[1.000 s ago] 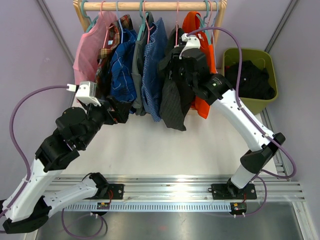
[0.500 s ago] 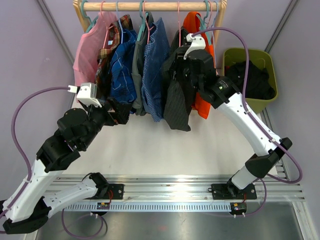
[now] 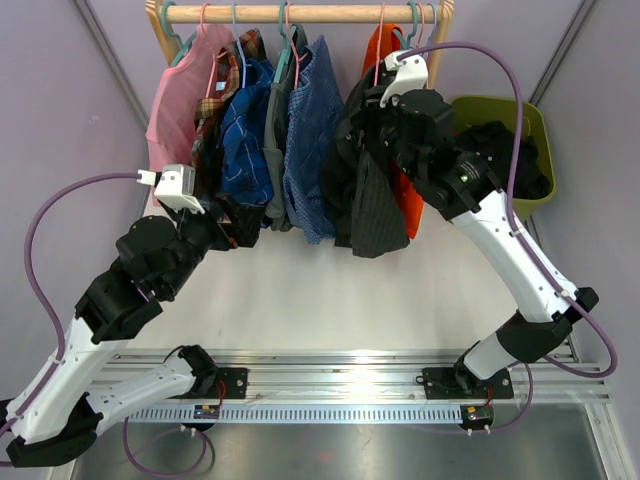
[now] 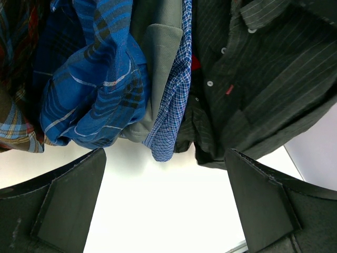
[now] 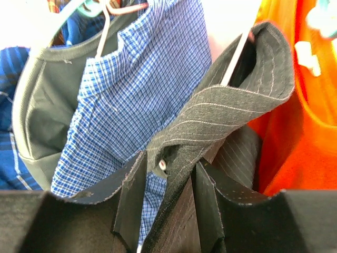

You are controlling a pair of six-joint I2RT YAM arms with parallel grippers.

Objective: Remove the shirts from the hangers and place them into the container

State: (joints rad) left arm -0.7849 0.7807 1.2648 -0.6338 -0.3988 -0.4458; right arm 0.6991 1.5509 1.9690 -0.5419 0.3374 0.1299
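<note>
Shirts hang from hangers on a wooden rail: pink, red plaid, blue plaid, grey, blue small-checked, black pinstriped and orange. My right gripper is shut on the collar of the pinstriped shirt, just below its pink wire hanger. My left gripper stands open and empty, low in front of the blue plaid shirt. The olive-green container sits at the right with a dark garment inside.
White tabletop spreads below the shirts. Purple walls close in behind and on both sides. Metal rails with the arm bases run along the near edge. A teal hanger carries the grey shirt.
My right gripper has carried the pinstriped shirt's collar to the right, sliding its hanger along the rail towards the orange shirt. The left arm has stayed still.
</note>
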